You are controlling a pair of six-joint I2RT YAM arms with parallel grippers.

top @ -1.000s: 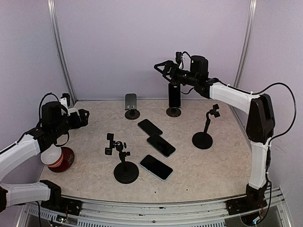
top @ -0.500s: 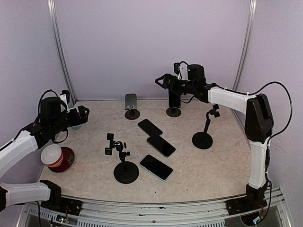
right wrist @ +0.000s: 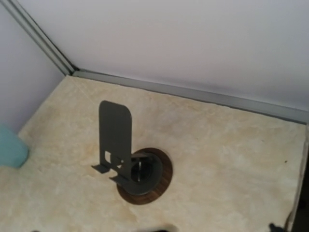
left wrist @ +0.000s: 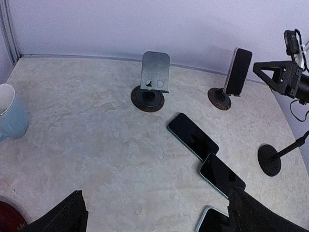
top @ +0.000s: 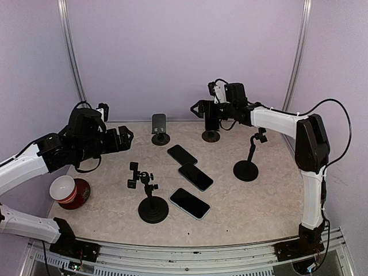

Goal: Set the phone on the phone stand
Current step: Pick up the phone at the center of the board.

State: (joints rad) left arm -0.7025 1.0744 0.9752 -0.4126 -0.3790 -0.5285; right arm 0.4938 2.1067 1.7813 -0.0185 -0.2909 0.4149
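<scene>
left gripper [top: 123,138] is hovering left of centre in the top view, over the table [top: 253,201], jaws spread wide, gripping nothing. in the left wrist view we're seeing its fingers [left wrist: 65,217] sitting in the two bottom corners, well apart.

right gripper [top: 198,107] is reaching into the upper centre of the top view, jaws also spread, nothing between them. it's sitting just beside the upright phone [top: 212,117]. the left wrist view is showing a small gap between them at the upper right, so no contact.

that upright phone is already leaning on the round-base stand [top: 211,136] at the back of the table, upper centre.

three more phones are lying flat, screens up, in a diagonal row mid-frame: back phone [top: 182,154], middle phone [top: 195,176], front phone [top: 190,203]. back and middle are nearly touching at the corners.

we're also seeing the grey plate stand [top: 159,127] left of the upright phone. the right wrist view is looking straight at it, centre frame.

clamp stand [top: 151,201] is standing lower centre, pole stand [top: 247,161] right of centre. red bowl [top: 77,194] with a white inside [top: 62,187], on a dark red plate, is sitting at the left edge. blue cup [left wrist: 10,116] is showing at the left edge of the left wrist view.
</scene>
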